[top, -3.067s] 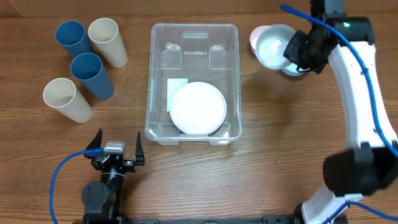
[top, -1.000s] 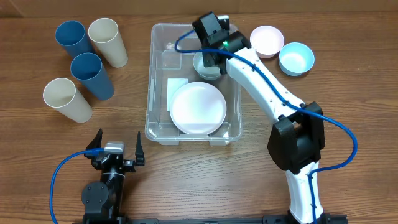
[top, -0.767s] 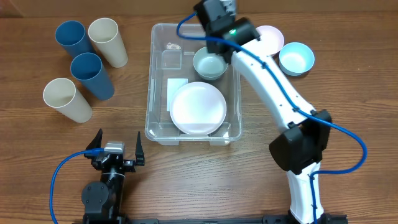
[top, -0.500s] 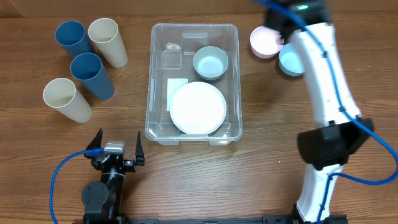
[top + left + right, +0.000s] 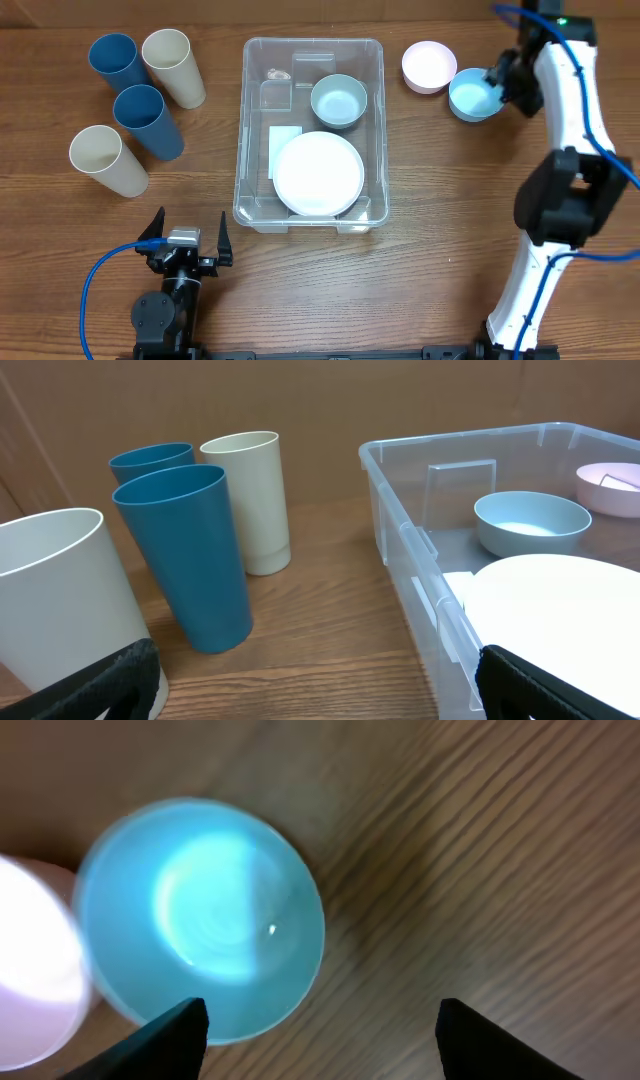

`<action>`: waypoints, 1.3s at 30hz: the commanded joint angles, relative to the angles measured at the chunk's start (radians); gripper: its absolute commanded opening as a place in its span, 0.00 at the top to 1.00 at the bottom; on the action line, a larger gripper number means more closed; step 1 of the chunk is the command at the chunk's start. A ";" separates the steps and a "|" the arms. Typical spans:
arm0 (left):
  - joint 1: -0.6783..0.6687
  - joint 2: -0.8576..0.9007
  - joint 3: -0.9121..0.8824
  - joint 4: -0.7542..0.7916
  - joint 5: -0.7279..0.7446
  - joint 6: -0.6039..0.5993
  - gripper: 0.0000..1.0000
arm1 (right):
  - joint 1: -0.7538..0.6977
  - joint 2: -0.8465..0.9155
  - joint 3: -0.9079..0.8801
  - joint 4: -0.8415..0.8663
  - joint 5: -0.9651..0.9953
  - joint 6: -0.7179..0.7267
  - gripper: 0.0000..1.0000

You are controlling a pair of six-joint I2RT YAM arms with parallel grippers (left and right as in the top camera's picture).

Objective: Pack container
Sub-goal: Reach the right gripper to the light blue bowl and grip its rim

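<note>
The clear container sits mid-table and holds a white plate and a pale green bowl at its far end. To its right, a pink bowl and a blue bowl stand on the table. My right gripper hovers at the blue bowl's right edge. In the right wrist view it is open and empty, with the blue bowl under its left finger. My left gripper rests open near the front edge, empty.
Two blue cups and two cream cups stand upright left of the container. In the left wrist view they rise just ahead, with the container wall to the right.
The right gripper let go of the pale green bowl inside the container, lifted out and swung right to the blue bowl, jaws now open. The left arm stayed still.
</note>
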 commanded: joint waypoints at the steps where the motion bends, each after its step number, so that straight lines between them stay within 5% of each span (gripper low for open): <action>1: 0.006 -0.009 -0.003 -0.001 -0.003 0.026 0.00 | 0.005 0.026 -0.022 0.010 -0.028 0.006 0.34; 16: 0.006 -0.009 -0.003 -0.001 -0.003 0.026 0.00 | 0.005 0.086 -0.117 0.067 -0.065 0.005 0.56; 24: 0.006 -0.009 -0.003 -0.001 -0.003 0.026 0.00 | 0.003 0.086 -0.124 0.074 -0.065 0.005 0.95; 39: 0.006 -0.009 -0.003 -0.001 -0.003 0.026 0.00 | -0.033 0.025 0.390 -0.275 -0.057 -0.055 0.96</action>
